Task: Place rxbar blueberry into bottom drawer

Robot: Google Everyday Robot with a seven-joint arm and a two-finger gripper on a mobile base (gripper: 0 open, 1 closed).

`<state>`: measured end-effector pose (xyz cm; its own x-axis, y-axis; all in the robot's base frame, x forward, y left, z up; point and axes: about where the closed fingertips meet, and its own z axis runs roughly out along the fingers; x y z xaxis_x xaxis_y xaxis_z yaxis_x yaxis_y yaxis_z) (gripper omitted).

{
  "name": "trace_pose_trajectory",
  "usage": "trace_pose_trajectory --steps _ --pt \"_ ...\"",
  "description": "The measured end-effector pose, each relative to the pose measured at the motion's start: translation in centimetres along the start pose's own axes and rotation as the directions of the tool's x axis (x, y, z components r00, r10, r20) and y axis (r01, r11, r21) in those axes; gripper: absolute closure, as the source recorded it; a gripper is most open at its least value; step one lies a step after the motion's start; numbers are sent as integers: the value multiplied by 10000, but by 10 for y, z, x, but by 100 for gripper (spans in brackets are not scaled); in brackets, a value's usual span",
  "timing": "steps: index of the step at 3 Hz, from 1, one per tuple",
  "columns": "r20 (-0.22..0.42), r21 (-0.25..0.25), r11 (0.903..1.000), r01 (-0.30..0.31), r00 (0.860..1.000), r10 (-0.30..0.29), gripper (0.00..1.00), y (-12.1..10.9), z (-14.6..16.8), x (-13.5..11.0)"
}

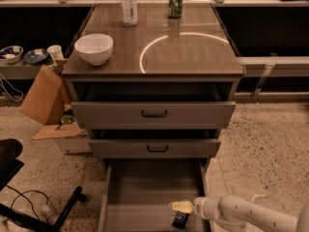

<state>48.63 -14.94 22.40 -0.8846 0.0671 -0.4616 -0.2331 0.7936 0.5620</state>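
Nearest to us, the bottom drawer [142, 197] stands pulled out, a shallow grey tray whose front edge is cut off by the lower border. Over its right front corner we see the end effector [181, 210], a pale yellowish tip on the white arm [241, 214] that reaches in from the lower right. The rxbar blueberry [179, 220], small and dark with faint pale print, sits directly below and in front of that tip and touches it. It looks to be lying flat.

We cannot tell whether the end effector is clamped on the bar or parted from it, nor whether the bar rests on the drawer floor. The arm's far end runs out of view at the right corner.

Above the open tray come the middle drawer [157, 148] and the top drawer [153, 114], each with a black handle.

Further back is the worktop [203, 57], brown, with a bright ring of reflected light on it. A white bowl [93, 48] stands near its left front corner. A clear bottle [128, 5] and a green can [175, 2] stand upright and apart at the far edge.

On the floor to the left we see a cardboard box [46, 98] leaning against the cabinet, and part of a black chair [12, 161], mostly cropped.
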Motion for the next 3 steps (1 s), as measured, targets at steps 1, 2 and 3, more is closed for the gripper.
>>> trace_pose_trajectory --steps 1,2,3 --pt "-808 33 9933 1153 9901 -1147 0 39 -15 -3" --pt "-2637 -284 9622 2710 9264 -2687 0 84 -45 12" --pt "-3945 -587 9096 4114 8274 -3997 0 123 -81 21"
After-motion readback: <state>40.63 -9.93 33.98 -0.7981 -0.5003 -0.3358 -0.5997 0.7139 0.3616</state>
